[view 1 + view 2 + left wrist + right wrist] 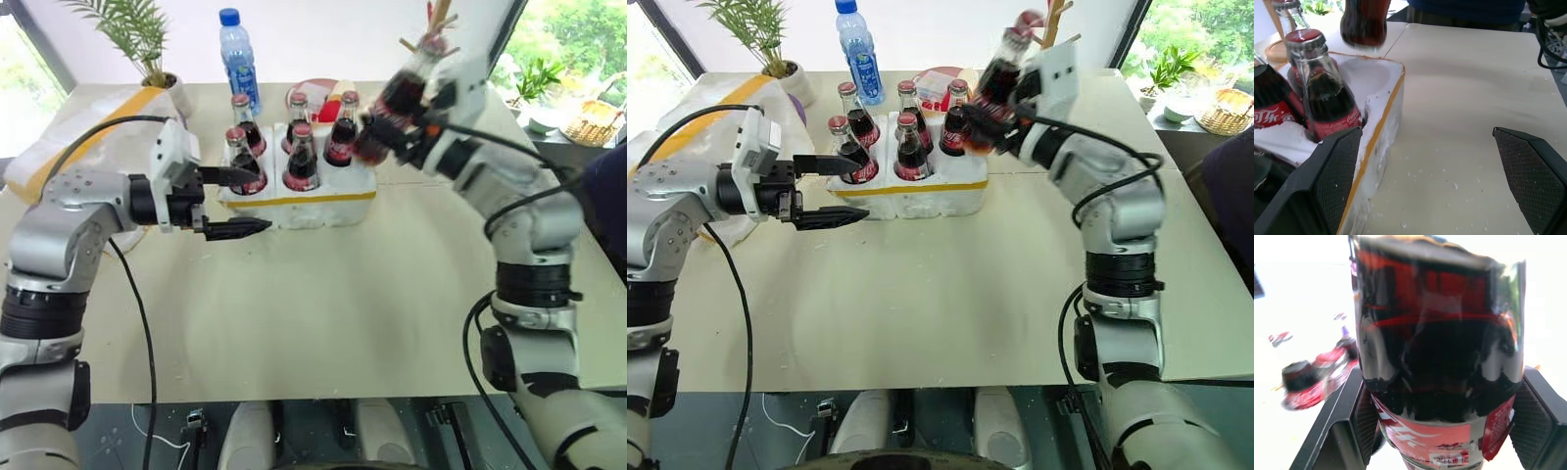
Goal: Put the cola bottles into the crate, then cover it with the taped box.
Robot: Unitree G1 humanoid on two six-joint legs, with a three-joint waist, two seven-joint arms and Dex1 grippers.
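The right gripper (pixel 1004 103) pinches a cola bottle (pixel 997 83) by its lower body, holding it tilted in the air above the right end of the crate (pixel 921 192), with the cap leaning away from the robot. From the right wrist view the glass fills the space between the two black fingers (pixel 1533 421), which press on either side of the red label. Five more cola bottles (pixel 301 157) stand upright in the crate's round holes, and the hole nearest the raised bottle is empty, seen as a bare white cup in the left wrist view. The left gripper (pixel 235 203) sits just beside the crate's left end with its fingers spread wide, one near the closest bottle and one lower beside the foam wall; it holds nothing. The taped box (pixel 69 137) lies to the left of the crate, behind the left arm, its white foam crossed by a broad yellow band. The crate is low white foam with a thin yellow band around its side and crumbly, chipped edges; white crumbs are scattered over the pale, matte table (pixel 323 313) in front of it. Behind the crate stand a clear water bottle (pixel 238 61) with a blue cap and a potted plant (pixel 147 44), against a white wall.
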